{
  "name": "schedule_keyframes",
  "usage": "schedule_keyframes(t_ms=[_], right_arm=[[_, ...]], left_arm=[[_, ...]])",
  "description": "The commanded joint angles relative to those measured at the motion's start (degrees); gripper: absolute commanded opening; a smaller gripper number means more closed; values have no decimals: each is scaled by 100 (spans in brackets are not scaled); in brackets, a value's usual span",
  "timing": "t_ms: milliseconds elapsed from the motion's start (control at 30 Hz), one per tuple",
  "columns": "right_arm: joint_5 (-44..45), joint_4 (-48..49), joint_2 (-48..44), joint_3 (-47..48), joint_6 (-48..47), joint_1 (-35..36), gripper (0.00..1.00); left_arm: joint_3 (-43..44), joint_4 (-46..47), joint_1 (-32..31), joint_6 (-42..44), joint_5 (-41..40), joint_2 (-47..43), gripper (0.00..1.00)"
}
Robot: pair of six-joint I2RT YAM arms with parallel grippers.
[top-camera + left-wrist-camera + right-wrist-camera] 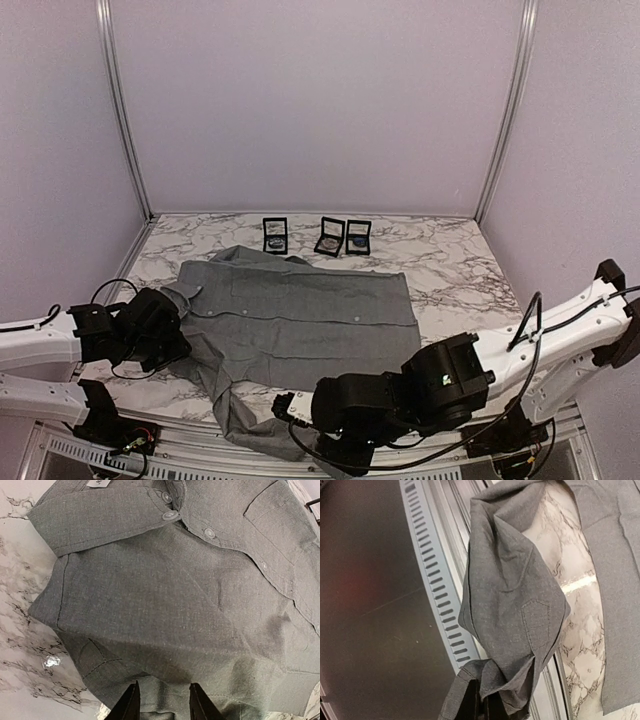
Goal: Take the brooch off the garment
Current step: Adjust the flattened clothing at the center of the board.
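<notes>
Marble-patterned table [450, 270] carried the grey long-sleeved button-up shirt [300, 315] spread flat, right jaws pinching its overhanging sleeve [510, 595], seemingly to move it, left jaws spread above cloth near the collar; no brooch showed.

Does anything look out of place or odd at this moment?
Yes. One sleeve of the grey button-up collared shirt hangs bunched over the near edge of the white marble table instead of lying flat. The right gripper is shut on the sleeve's end. No brooch shows anywhere on the visible shirt fabric.
</notes>
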Motion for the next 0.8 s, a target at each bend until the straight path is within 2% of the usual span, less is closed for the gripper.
schedule_keyframes(t_ms=[0, 200, 467, 633, 767], right_arm=[[-814, -20, -449, 390, -296, -446, 0], [-1312, 369, -816, 308, -166, -1352, 0], [-2240, 1160, -1261, -752, 279, -2745, 0], [-2344, 1329, -1250, -1255, 308, -3250, 0], [-2356, 1385, -1212, -1768, 206, -3470, 0]], left_arm=[[33, 290, -92, -37, 55, 178, 33], [-266, 601, -203, -263, 190, 422, 27], [-660, 804, -393, -554, 350, 488, 19], [-874, 500, -425, -691, 325, 237, 16], [-879, -132, -416, -709, 176, -195, 16]])
